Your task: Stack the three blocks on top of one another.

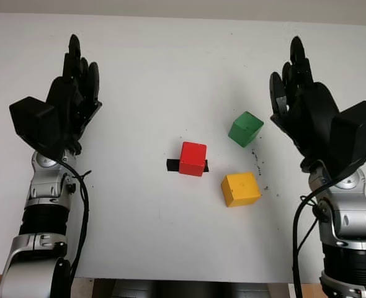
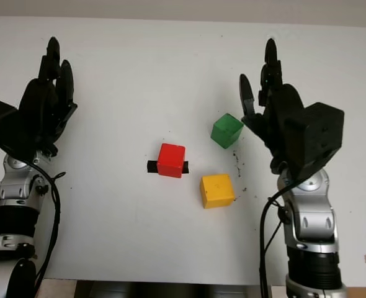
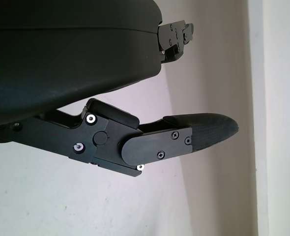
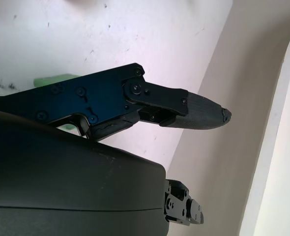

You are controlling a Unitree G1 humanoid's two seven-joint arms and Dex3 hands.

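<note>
Black fingers (image 1: pixel 77 62) of the left hand (image 1: pixel 68 102) point away from the robot, straight, holding nothing; hand open, raised over the left part of the white worktop (image 1: pixel 139 74). Right hand (image 1: pixel 304 105) likewise open, fingers (image 1: pixel 294 62) extended and uncurled, nothing in them, over the right part of the worktop, near the green block (image 1: pixel 245 128). In the right wrist view a green patch (image 4: pixel 54 78) peeks past the hand's finger link. Three blocks sit apart on the worktop, none stacked. Red block (image 1: pixel 192 159) at centre, sitting on a short black strip (image 1: pixel 170 165) that sticks out on both sides. Yellow block (image 1: pixel 240 189) nearer the robot and right of red, close but not touching. Green block farther back, right of red, turned at an angle. Small dark specks (image 1: pixel 257 162) on the worktop between green and yellow.
</note>
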